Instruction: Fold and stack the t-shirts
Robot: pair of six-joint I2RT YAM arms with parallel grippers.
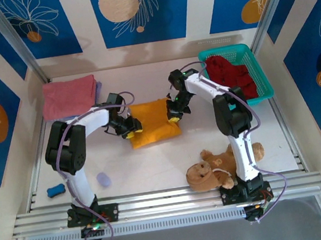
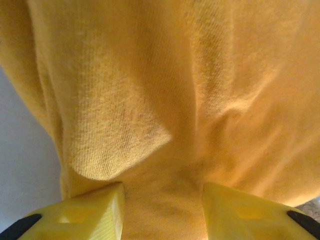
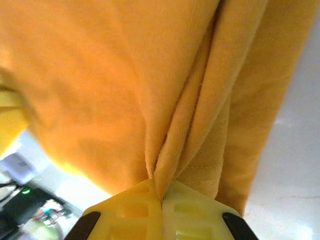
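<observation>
- The mustard-orange t-shirt (image 1: 152, 124) lies folded mid-counter (image 1: 154, 162), between both arms.
- The right gripper (image 3: 161, 194) is clamped tight on a pinched fold at the shirt's right edge.
- The left gripper (image 2: 162, 210) is at the shirt's near-left corner, with its fingers apart and cloth lying between them.

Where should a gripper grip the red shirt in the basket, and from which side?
Probably a raised fold of the red shirt, from straight above: it lies crumpled in the basket, whose walls block the sides.
</observation>
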